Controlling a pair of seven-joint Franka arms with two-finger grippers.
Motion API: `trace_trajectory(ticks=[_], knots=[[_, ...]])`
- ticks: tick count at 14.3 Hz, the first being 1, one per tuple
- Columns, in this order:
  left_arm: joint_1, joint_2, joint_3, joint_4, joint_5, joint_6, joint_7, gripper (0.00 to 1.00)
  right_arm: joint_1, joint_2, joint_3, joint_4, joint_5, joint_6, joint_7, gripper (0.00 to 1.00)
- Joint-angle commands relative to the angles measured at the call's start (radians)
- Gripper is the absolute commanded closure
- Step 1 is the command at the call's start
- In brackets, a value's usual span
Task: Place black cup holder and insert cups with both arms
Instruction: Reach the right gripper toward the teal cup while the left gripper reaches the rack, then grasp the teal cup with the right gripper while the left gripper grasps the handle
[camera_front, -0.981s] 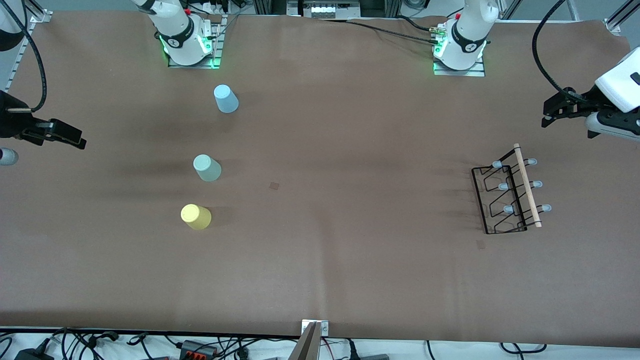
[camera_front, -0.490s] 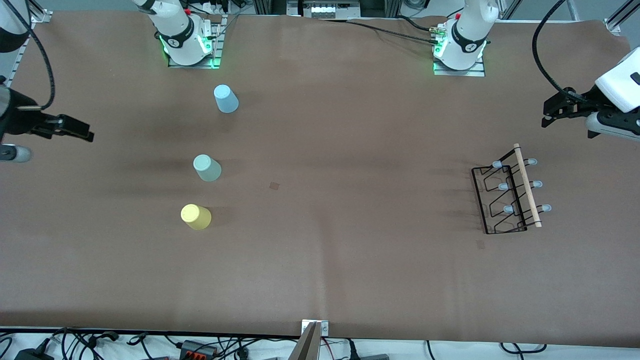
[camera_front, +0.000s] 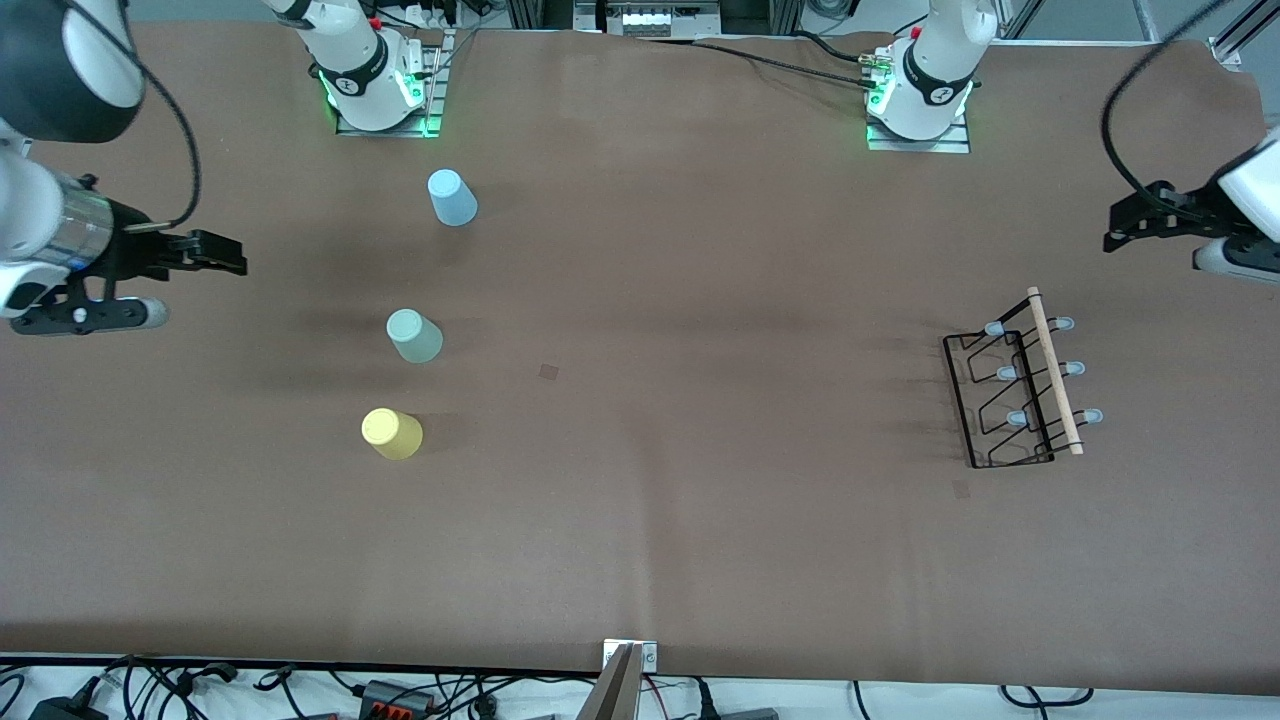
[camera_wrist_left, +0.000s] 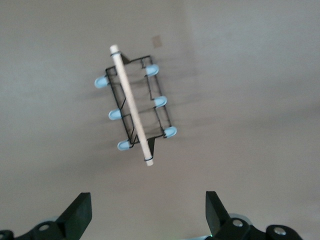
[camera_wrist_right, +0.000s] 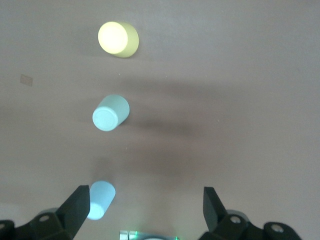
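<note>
1. The table (camera_front: 640, 560), covered in plain brown, carries everything as it did a second ago: no cup and no part of the rack has shifted. Only the arms have moved, so the task is judged to be at its very start, with nothing yet grasped.

2. The right arm has swung in from its end of the table. Its right hand (camera_front: 215, 253) now hangs over bare table near the cups, and its wrist view shows the fingers (camera_wrist_right: 75, 207) spread wide and empty.

3. The left arm has drawn back slightly toward its own table end. Its left hand (camera_front: 1135, 225) is over bare table at that end, near the rack; its fingers (camera_wrist_left: 80, 212) are wide apart and hold nothing.

4. The black cup holder (camera_front: 1015, 395) stands toward the left arm's end, its wooden rod on top and its six pale-tipped prongs bare.

5. Three cups stand upside down toward the right arm's end, well apart from the rack: the light blue cup (camera_front: 452, 198) is farthest from the front camera, the pale green cup (camera_front: 414, 335) is between, and the yellow cup (camera_front: 391, 433) is nearest.

6. No brand, label or writing can be read on the cups or the rack.
</note>
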Motion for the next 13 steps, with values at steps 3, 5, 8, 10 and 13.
trace_trajectory(ticks=[3,5,8,10,13], knots=[[0.098,0.157,-0.002,0.023,0.004,-0.049,0.062,0.00,0.050,-0.140,-0.002,-0.326,0.013,0.295,0.060,0.00],[0.130,0.179,-0.006,0.010,-0.001,0.005,0.077,0.00,0.070,-0.140,-0.002,-0.433,0.013,0.438,0.096,0.00],[0.130,0.182,-0.011,-0.052,-0.001,0.204,0.040,0.00,0.100,-0.149,-0.002,-0.509,0.014,0.520,0.109,0.00],[0.121,0.180,-0.018,-0.140,0.003,0.354,0.024,0.00,0.100,-0.142,-0.002,-0.507,0.014,0.527,0.109,0.00],[0.089,0.183,-0.026,-0.222,0.007,0.528,0.015,0.00,0.101,-0.125,-0.002,-0.497,0.014,0.542,0.109,0.00]])
